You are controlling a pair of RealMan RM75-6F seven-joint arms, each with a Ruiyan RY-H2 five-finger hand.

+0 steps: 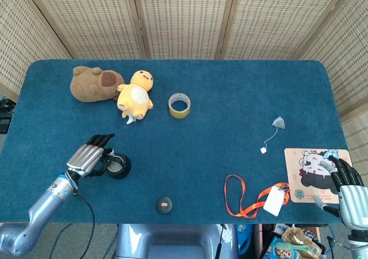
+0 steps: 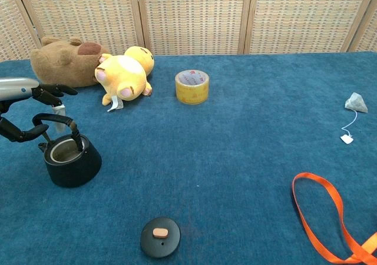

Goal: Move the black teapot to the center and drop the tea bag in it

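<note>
The black teapot [image 1: 118,166] stands lidless at the front left of the blue table, its bail handle upright [image 2: 56,122]. My left hand [image 1: 89,157] hovers just left of it with the handle between thumb and index finger; in the chest view the left hand [image 2: 29,91] shows at the left edge. The teapot's lid [image 1: 165,204] lies apart near the front edge. The tea bag [image 1: 279,122] lies at the right with its string and tag [image 1: 263,150]. My right hand [image 1: 345,187] rests open off the table's right front corner.
A brown plush [image 1: 91,84] and a yellow plush [image 1: 135,92] lie at the back left. A tape roll [image 1: 179,105] sits behind the centre. An orange lanyard with a badge [image 1: 253,201] and a printed mat [image 1: 313,166] lie at the front right.
</note>
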